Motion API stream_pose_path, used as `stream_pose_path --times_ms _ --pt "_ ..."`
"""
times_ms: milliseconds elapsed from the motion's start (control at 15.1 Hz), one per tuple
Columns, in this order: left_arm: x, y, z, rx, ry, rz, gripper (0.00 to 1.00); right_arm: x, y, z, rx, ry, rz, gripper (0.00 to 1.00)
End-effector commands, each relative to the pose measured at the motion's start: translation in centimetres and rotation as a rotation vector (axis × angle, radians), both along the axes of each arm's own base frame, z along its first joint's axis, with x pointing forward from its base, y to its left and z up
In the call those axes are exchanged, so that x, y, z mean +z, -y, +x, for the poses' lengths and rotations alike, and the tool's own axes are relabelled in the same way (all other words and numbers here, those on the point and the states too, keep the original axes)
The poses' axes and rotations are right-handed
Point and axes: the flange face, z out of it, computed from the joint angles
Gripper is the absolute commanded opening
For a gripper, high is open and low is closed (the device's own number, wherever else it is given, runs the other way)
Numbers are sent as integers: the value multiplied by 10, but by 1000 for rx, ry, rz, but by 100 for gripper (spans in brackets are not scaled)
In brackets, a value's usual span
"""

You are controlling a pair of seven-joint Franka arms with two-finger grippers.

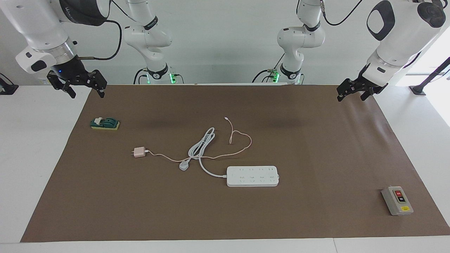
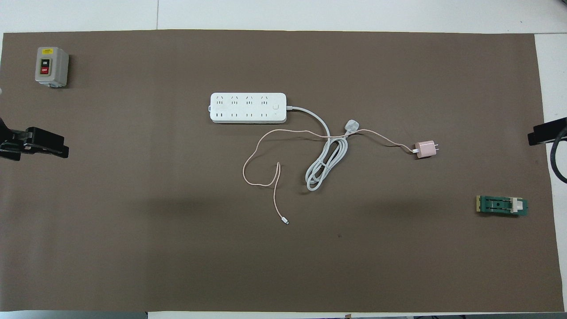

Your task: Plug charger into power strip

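Observation:
The pale-pink charger (image 1: 139, 152) (image 2: 426, 149) lies flat on the brown mat, with its prongs pointing toward the right arm's end of the table. Its thin pink cable (image 1: 242, 140) (image 2: 254, 177) loops across the mat, crossing the strip's coiled white cord (image 1: 202, 144) (image 2: 325, 164). The white power strip (image 1: 252, 176) (image 2: 248, 107) lies sockets up, farther from the robots than the coil. My right gripper (image 1: 88, 94) (image 2: 542, 133) hangs open by the mat's edge at its own end. My left gripper (image 1: 351, 98) (image 2: 44, 144) hangs open over the mat's edge at the other end. Both hold nothing.
A white three-pin plug (image 1: 184, 165) (image 2: 351, 125) rests between charger and strip. A grey box with red and black buttons (image 1: 397, 200) (image 2: 52, 66) stands at the left arm's end. A green switch block (image 1: 104, 123) (image 2: 502, 206) lies under the right gripper's side.

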Motion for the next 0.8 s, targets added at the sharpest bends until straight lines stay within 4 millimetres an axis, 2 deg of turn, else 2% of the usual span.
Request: stream_pose_path --times_ms 0,199,398,730 --pt "0 1 -10 12 17 -1 100 -1 2 -5 -18 -8 -8 100" --pt "0 2 -10 12 17 -1 100 -1 -5 -4 -9 -8 -10 100" --pt "0 2 -10 9 18 -1 100 1 4 -5 -25 -5 -9 100" --pt "0 2 -10 9 18 1 100 0 1 -7 -24 -1 -4 100"
